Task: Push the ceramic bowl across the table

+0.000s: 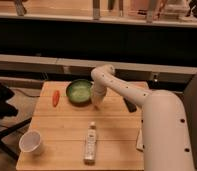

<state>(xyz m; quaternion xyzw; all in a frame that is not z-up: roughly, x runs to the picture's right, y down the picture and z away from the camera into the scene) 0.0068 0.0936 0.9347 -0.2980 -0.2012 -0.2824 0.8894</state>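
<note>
The ceramic bowl (79, 92), round with a dark green rim and paler green inside, sits on the far middle part of the light wooden table (62, 127). My gripper (96, 102) hangs at the end of the white arm, pointing down just right of the bowl's right rim, at or very near it. The arm reaches from the lower right over the table's right side.
A small red-orange object (55, 98) lies left of the bowl. A white cup (31, 142) stands at the near left corner. A clear bottle (90, 142) lies near the front middle. A dark object (129, 105) lies at the right edge. A black chair (2, 117) stands left.
</note>
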